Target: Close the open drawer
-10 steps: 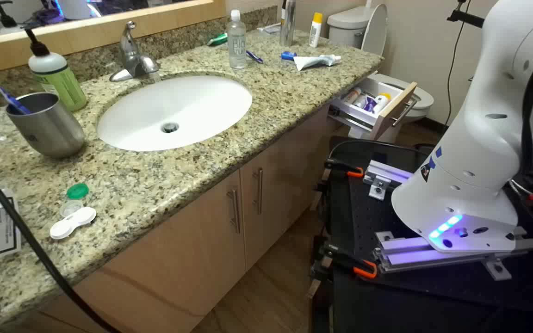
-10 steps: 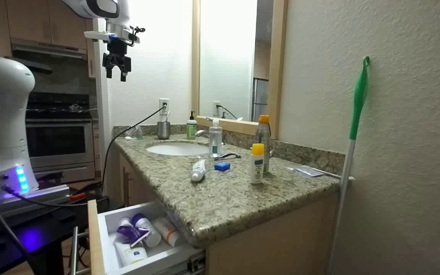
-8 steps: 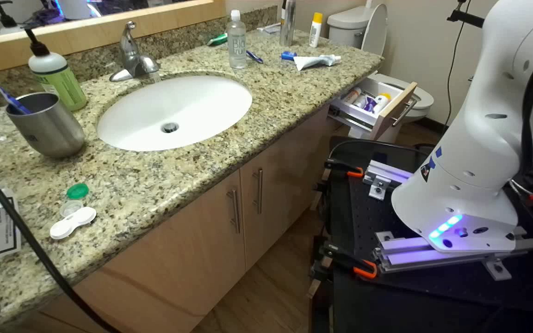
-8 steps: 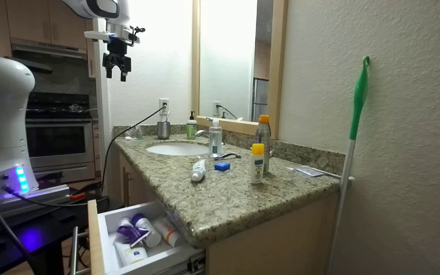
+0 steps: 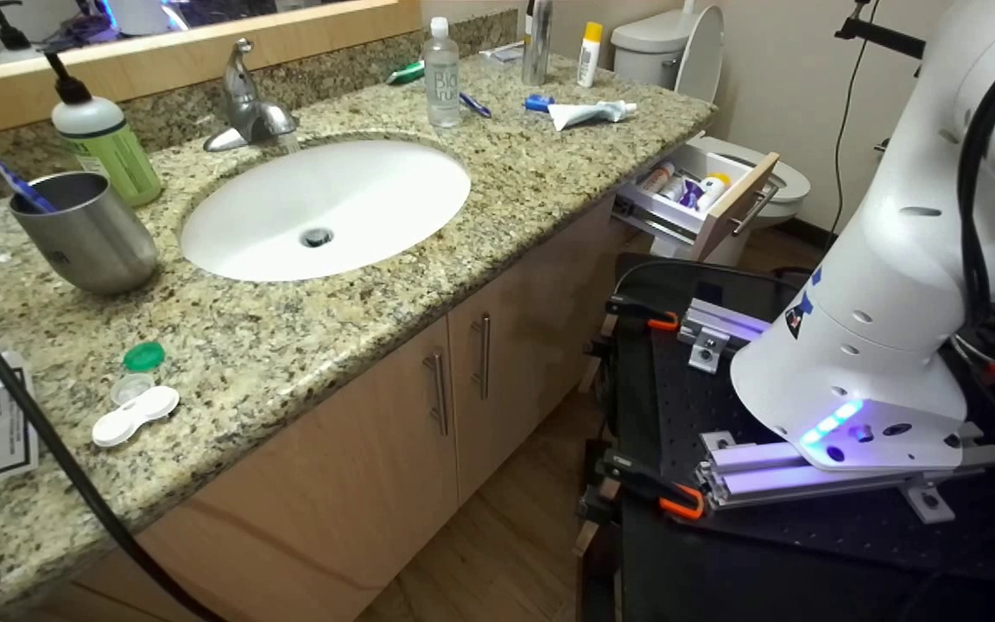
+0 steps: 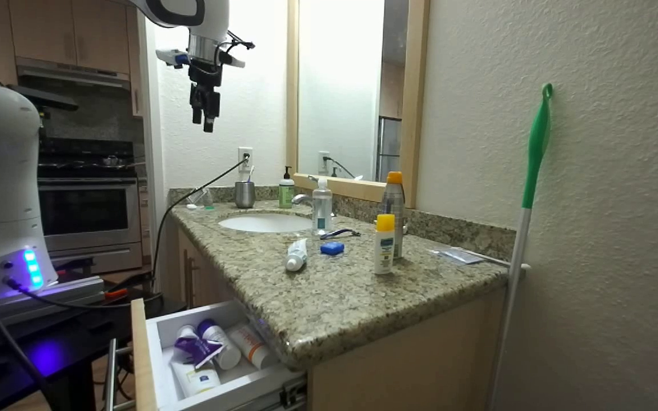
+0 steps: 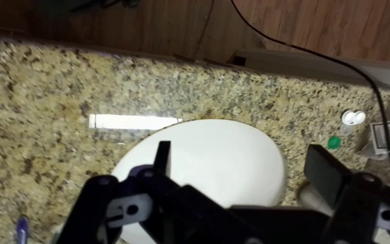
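The drawer stands pulled out from under the counter's far end, with its light tan front (image 5: 735, 207) and bar handle (image 5: 755, 212) facing the robot's side. In an exterior view its front (image 6: 143, 357) shows edge-on, and white and purple tubes (image 6: 217, 345) lie inside the white box. My gripper (image 6: 203, 124) hangs pointing down, high above the counter and well apart from the drawer. In the wrist view the gripper (image 7: 239, 150) is open with nothing between its fingers, over the sink. The drawer is out of the wrist view.
The granite counter (image 6: 283, 297) holds a sink (image 5: 333, 207), a clear bottle (image 5: 443, 78), a yellow-capped bottle (image 6: 384, 245), a spray can (image 6: 394, 200), a toothpaste tube (image 5: 592, 114), a metal cup (image 5: 91, 238) and a soap bottle (image 5: 109, 142). A black cable (image 6: 160, 240) crosses the counter's near end.
In an exterior view my gripper has moved right and slightly down, and has turned. The arm's upper links have shifted in both exterior views. The drawer has not moved.
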You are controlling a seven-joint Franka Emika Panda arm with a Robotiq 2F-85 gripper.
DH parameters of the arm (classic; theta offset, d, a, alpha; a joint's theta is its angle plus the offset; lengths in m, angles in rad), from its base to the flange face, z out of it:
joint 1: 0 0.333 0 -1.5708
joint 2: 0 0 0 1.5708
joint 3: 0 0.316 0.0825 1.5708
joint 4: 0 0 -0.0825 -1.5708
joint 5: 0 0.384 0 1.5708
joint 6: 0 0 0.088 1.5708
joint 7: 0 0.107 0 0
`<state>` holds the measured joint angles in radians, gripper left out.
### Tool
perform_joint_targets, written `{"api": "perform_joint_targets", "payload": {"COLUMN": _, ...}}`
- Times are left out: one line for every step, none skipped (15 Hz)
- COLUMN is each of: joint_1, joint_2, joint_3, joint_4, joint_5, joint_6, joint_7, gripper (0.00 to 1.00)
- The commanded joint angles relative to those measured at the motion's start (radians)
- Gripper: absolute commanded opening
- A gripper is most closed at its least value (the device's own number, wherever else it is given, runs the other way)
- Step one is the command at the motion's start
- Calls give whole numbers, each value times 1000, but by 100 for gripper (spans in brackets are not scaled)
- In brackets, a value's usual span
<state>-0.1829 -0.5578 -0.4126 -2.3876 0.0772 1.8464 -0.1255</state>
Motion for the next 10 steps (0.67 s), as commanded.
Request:
{"api": "perform_joint_targets", "payload": {"joint_1": -134, "joint_2": 41, "joint_3": -95, "joint_4": -88, "joint_5": 20, "joint_6": 34, "joint_7": -33, "gripper": 100}}
{"api": "perform_joint_targets", "payload": {"joint_1": -172, "joint_2": 50, "joint_3": -118, "joint_4": -127, "joint_5": 13, "joint_6": 51, "joint_7": -25, "gripper": 100}}
{"api": "perform_joint_targets", "payload": {"joint_1": -209, "joint_2": 66, "joint_3": -139, "joint_4": -161, "joint_5": 9, "joint_6": 71, "joint_7": -17, "gripper": 100}}
{"api": "perform_joint_targets", "payload": {"joint_1": -242, "joint_2": 80, "joint_3": -161, "joint_4": -198, "joint_5": 10, "joint_6": 94, "joint_7": -9, "gripper": 100}}
{"api": "perform_joint_targets", "payload": {"joint_1": -253, "joint_2": 79, "joint_3": -170, "joint_4": -212, "joint_5": 46, "joint_6": 92, "joint_7": 13, "gripper": 100}}
{"api": "perform_joint_targets", "payload": {"joint_1": -238, "joint_2": 78, "joint_3": -147, "joint_4": -157, "joint_5": 21, "joint_6": 48, "joint_7": -23, "gripper": 100}}
{"api": "perform_joint_targets", "payload": {"joint_1": -254, "joint_2": 86, "joint_3": -162, "joint_4": -177, "joint_5": 28, "joint_6": 54, "joint_7": -21, "gripper": 100}}
{"api": "perform_joint_targets", "payload": {"joint_1": -261, "joint_2": 90, "joint_3": -166, "joint_4": -187, "joint_5": 32, "joint_6": 59, "joint_7": -18, "gripper": 100}}
{"api": "perform_joint_targets", "payload": {"joint_1": -261, "joint_2": 91, "joint_3": -165, "joint_4": -189, "joint_5": 35, "joint_6": 61, "joint_7": -12, "gripper": 100}}
{"api": "perform_joint_targets", "payload": {"joint_1": -262, "joint_2": 91, "joint_3": -163, "joint_4": -189, "joint_5": 37, "joint_6": 61, "joint_7": -7, "gripper": 100}}
